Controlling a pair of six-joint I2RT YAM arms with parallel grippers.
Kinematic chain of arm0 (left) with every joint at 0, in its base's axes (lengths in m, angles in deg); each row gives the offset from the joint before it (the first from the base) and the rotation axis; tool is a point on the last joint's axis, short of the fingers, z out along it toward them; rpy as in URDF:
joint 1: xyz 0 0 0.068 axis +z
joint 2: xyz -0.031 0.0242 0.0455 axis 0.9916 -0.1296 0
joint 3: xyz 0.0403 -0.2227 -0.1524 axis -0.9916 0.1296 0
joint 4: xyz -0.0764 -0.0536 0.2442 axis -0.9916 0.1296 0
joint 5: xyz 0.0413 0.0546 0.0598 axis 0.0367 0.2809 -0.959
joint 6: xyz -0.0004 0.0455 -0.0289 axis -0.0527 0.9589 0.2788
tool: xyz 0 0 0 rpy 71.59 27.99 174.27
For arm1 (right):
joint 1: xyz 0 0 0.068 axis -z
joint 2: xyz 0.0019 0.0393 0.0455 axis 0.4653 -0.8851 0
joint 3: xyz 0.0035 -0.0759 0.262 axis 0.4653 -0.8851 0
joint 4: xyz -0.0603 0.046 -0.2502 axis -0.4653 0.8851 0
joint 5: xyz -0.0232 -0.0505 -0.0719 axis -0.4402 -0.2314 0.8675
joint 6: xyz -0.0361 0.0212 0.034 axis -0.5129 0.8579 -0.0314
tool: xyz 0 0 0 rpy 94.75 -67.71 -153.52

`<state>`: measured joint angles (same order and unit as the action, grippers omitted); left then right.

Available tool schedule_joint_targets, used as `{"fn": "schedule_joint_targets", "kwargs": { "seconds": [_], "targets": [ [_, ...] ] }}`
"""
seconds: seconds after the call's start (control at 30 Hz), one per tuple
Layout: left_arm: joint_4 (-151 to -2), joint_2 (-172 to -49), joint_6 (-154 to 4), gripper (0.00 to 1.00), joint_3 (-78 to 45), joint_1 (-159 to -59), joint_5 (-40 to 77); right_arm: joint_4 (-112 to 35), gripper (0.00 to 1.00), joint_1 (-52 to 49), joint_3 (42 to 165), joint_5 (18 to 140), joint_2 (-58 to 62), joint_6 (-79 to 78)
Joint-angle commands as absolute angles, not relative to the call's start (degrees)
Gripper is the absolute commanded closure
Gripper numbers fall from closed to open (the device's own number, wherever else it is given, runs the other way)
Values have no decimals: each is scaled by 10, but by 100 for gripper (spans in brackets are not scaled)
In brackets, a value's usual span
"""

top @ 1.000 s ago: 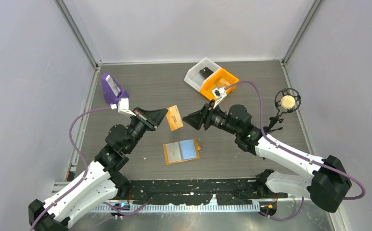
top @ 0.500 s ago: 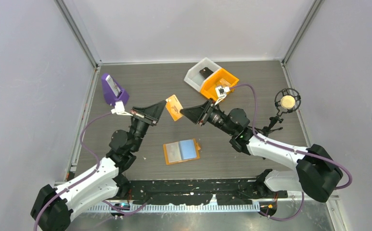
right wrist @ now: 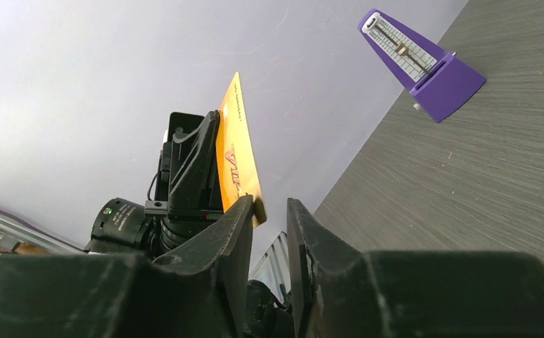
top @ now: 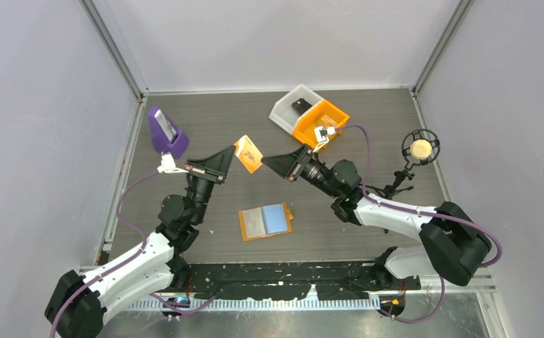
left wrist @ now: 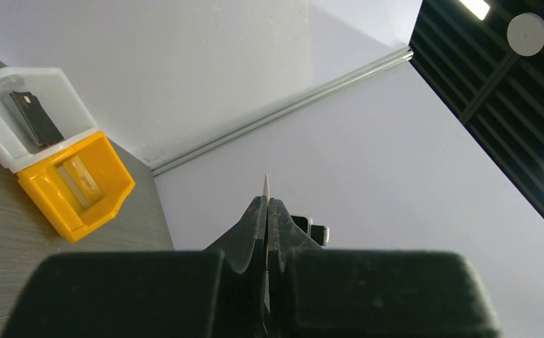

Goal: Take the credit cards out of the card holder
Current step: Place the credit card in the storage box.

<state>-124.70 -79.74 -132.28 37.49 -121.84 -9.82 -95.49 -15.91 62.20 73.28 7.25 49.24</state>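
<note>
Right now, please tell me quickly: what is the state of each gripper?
Left gripper: shut on the orange card.
Right gripper: jaws open, close to the card, holding nothing.

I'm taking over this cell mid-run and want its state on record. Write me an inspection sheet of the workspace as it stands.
Surface: dark wood-grain table, no spills seen.
Job's things: card holder lies open on the table, inside faces up; one orange card is held in the air.
Clutter: purple metronome far left; white bin and orange bin side by side at the back; microphone on a stand, right.
Grippers: left gripper shut on the orange card; right gripper jaws open, close beside the card.
Cables: purple cables loop off both arms, none across the card holder.
Surroundings: plain grey walls; dark ceiling with lights above.
</note>
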Motion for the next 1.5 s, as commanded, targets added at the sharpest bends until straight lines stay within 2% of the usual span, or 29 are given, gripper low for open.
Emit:
{"fn": "schedule_joint_targets", "kwargs": {
  "seconds": [0.0, 0.17, 0.37, 0.47, 0.63, 0.77, 0.87, 1.07, 1.3, 1.47],
  "targets": [
    [-1297, -795, -1321, 100, 377, -1217, -121, -1014, 71, -158, 624, 736, 64, 509],
    [-1302, -796, -1322, 100, 385, -1217, -123, -1025, 93, -158, 624, 742, 65, 491],
    [-1235, -756, -1334, 56, 397, -1217, -129, -953, 95, -127, 649, 713, 101, 427],
    [-1149, -710, -1334, 32, 398, -1217, -136, -907, 95, -89, 670, 648, 110, 404],
    [-998, -620, -1321, 1, 395, -1217, -141, -777, 95, 4, 758, 534, 99, 338],
    [-890, -561, -1288, 0, 389, -1217, -137, -585, 95, 74, 858, 457, 55, 235],
    [-799, -526, -1244, 0, 378, -1217, -126, -446, 95, 124, 929, 455, 20, 146],
    [-661, -474, -1147, 0, 343, -1217, -96, -310, 95, 194, 1023, 482, -57, 88],
    [-543, -473, -1011, 0, 249, -1217, -40, -128, 95, 208, 1188, 549, -198, 18],
    [-490, -478, -949, 0, 214, -1217, -41, -112, 95, 212, 1255, 604, -255, 23]
  ]
}}
